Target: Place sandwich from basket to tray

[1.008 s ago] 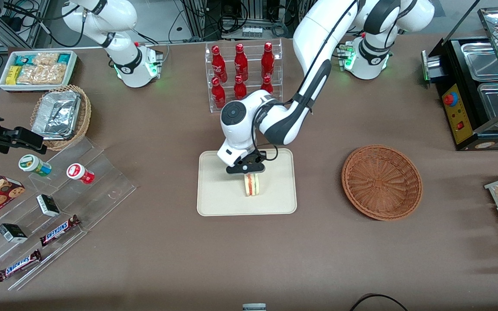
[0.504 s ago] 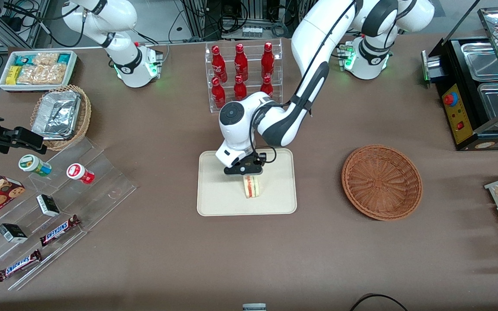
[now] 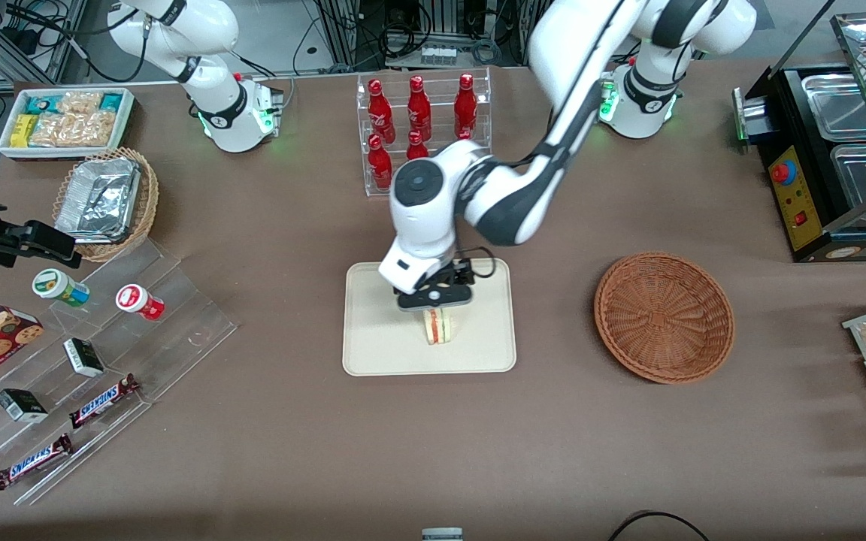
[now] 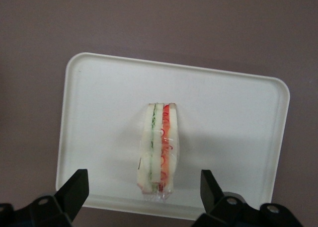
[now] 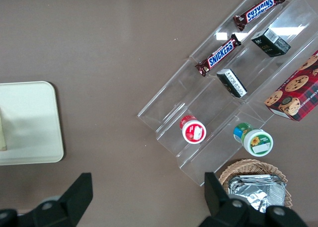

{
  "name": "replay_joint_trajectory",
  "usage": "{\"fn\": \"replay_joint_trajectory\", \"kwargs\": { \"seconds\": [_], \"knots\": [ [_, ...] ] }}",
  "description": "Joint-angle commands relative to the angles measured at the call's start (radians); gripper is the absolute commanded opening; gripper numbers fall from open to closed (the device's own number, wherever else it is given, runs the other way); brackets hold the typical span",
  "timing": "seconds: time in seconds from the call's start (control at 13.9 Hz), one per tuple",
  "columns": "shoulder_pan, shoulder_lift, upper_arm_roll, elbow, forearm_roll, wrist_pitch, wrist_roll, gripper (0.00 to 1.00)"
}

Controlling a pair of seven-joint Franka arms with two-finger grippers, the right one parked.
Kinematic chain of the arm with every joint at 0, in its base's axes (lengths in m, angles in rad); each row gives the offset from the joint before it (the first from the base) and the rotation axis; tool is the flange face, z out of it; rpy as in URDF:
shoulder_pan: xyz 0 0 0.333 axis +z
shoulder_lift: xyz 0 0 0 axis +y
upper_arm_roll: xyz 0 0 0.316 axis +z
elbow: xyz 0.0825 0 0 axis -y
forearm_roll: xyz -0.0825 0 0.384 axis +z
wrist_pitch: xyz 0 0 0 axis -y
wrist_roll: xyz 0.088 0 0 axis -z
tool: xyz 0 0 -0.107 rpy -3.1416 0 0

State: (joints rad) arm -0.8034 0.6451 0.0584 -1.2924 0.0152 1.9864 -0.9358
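Note:
The sandwich [image 3: 440,327], a wedge of white bread with red and green filling, stands on its edge on the cream tray [image 3: 380,353]. In the left wrist view the sandwich [image 4: 159,150] rests on the tray [image 4: 99,98] by itself, wrapped in clear film. My left gripper [image 3: 434,300] hangs just above the sandwich, open and empty, its fingers [image 4: 74,189] spread wide on either side with clear gaps. The reddish-brown wicker basket [image 3: 664,316] lies empty toward the working arm's end of the table.
A clear rack of red bottles [image 3: 422,124] stands farther from the front camera than the tray. A tiered acrylic stand with snack bars and cups [image 3: 95,361], a tan basket of foil containers [image 3: 106,199] and a white snack bin [image 3: 65,120] lie toward the parked arm's end.
My left gripper has let go of the sandwich and risen a little above it. The arm's elbow has lifted. The sandwich stays standing on the tray.

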Motion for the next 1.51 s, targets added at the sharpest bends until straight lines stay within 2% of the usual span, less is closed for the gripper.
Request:
{"fn": "replay_joint_trajectory", "kwargs": {
  "seconds": [0.0, 0.43, 0.72, 0.94, 1.44],
  "knots": [
    [0.068, -0.154, -0.006, -0.039, -0.038, -0.159, -0.003, 0.99],
    [0.243, -0.378, -0.002, -0.041, -0.023, -0.440, -0.046, 0.99],
    [0.361, -0.435, 0.000, -0.041, -0.021, -0.478, -0.038, 0.99],
    [0.461, -0.461, 0.001, -0.042, -0.020, -0.535, 0.127, 0.99],
    [0.729, -0.562, 0.000, -0.070, -0.030, -0.684, 0.749, 0.99]
  ]
}}
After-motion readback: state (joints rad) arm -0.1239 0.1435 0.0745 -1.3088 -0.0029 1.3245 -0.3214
